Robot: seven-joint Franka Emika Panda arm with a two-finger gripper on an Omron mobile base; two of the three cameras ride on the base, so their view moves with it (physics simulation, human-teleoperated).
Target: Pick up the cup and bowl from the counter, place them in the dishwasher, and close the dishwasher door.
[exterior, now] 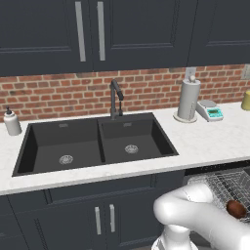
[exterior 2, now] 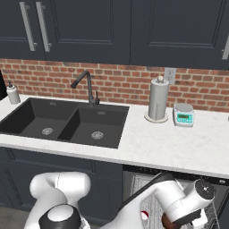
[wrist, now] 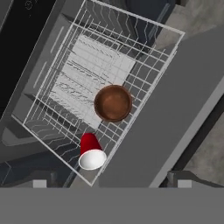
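The brown bowl (wrist: 113, 103) sits upright in the dishwasher's grey wire rack (wrist: 65, 65), which is pulled out over the open dishwasher door (wrist: 175, 105). The red cup (wrist: 90, 151) lies tipped on its side in the same rack, near the bowl but apart from it, its pale inside showing. The pincer hangs above the rack looking down on both; its jaws stand spread wide and hold nothing. In the left base view the bowl (exterior: 236, 208) shows in the rack at the lower right, below the white marbled bench (exterior: 210, 139). On the bench stand a paper-towel roll (exterior: 189, 100), a kitchen scale (exterior: 210, 112) and a soap bottle (exterior: 11, 122) left of the black double sink (exterior: 93, 144).
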